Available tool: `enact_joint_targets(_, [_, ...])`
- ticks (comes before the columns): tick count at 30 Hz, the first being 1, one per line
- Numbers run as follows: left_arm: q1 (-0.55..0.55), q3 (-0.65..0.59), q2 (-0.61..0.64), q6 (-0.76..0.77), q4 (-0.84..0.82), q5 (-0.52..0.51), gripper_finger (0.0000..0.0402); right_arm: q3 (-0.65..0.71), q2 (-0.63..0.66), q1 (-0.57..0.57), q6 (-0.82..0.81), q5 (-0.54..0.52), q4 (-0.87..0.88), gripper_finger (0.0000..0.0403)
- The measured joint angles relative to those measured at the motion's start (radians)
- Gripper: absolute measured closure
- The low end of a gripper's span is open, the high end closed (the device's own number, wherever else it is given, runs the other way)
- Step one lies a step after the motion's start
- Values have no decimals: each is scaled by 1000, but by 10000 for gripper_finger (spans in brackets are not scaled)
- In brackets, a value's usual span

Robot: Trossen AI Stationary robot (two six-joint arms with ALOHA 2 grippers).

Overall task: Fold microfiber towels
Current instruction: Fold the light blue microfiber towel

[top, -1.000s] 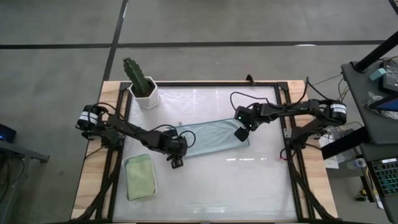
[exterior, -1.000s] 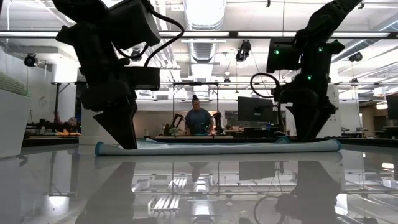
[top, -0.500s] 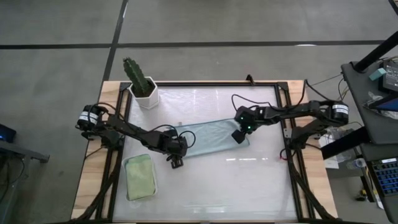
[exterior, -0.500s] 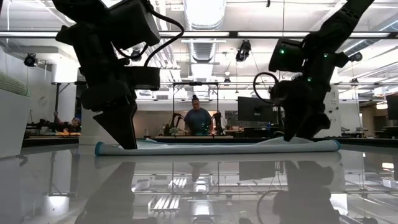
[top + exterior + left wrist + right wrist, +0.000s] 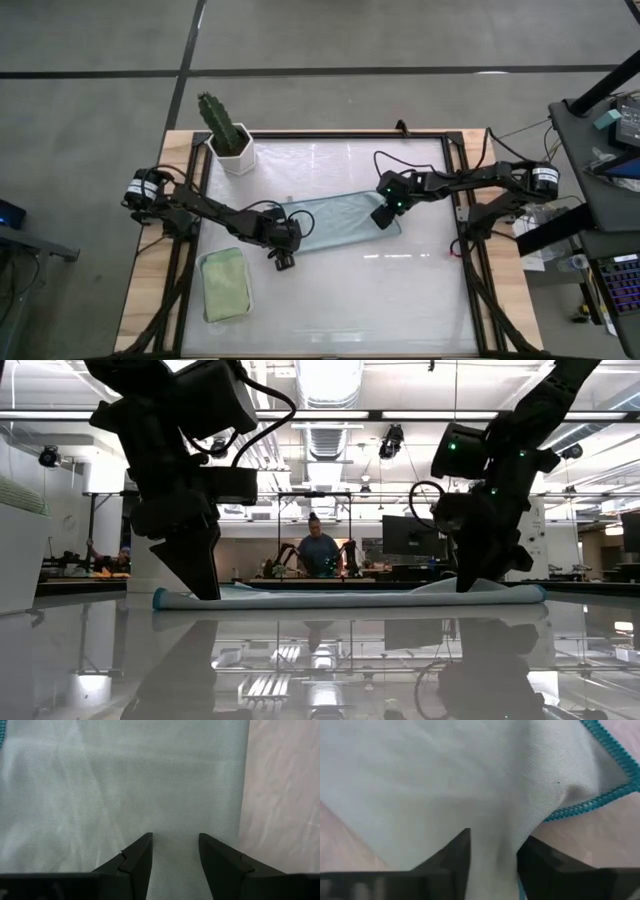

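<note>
A pale blue microfiber towel (image 5: 340,221) lies folded into a long strip across the middle of the bench (image 5: 400,300), slanting from about 8 o'clock up toward 2 o'clock in the high view. Its teal stitched edge (image 5: 600,802) shows in the right wrist view.

The left hand (image 5: 284,258) sits at the strip's 8 o'clock end. In the left wrist view its two fingers (image 5: 135,857) stand parted, tips down on the cloth with flat fabric showing between them; whether they pinch the towel cannot be told.

The right hand (image 5: 382,214) is at the opposite end, toward 3 o'clock. In the right wrist view its fingers (image 5: 455,852) are closing around a raised fold of the towel, the fabric gathered up between them. The low view shows the cloth lifted a little under this hand (image 5: 470,582).

Toward 7 o'clock on the bench a white tray (image 5: 203,262) holds a folded sage green towel (image 5: 226,284). A potted cactus (image 5: 227,131) stands at the 11 o'clock corner. In the room behind the bench a person (image 5: 318,552) is seen far off.
</note>
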State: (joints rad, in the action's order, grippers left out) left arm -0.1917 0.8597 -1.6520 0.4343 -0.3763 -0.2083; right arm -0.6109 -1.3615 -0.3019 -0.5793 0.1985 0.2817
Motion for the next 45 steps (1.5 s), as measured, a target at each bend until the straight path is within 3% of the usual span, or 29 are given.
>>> enact_joint_targets(6, [-4,0,5,-4,-15,15,256,0,54,0,31,-31,33,352])
enact_joint_targets(10, [-13,6,32,-3,-109,37,256,-2,125,1,52,-81,106,388])
enact_joint_targets(18, [-14,8,107,-2,-140,10,256,-7,242,8,41,-93,203,393])
enact_joint_targets(26, [-15,-24,116,-3,-170,-17,256,-97,293,43,-5,-110,301,394])
enact_joint_targets(30, [-15,-79,116,-4,-105,-81,256,-130,250,88,-45,-113,245,394])
enact_joint_targets(40, [-14,-183,112,-22,146,-89,256,-174,20,180,-103,-57,-165,394])
enact_joint_targets(45, [-14,-219,113,-22,231,-90,256,-242,-117,182,-108,-41,-271,394])
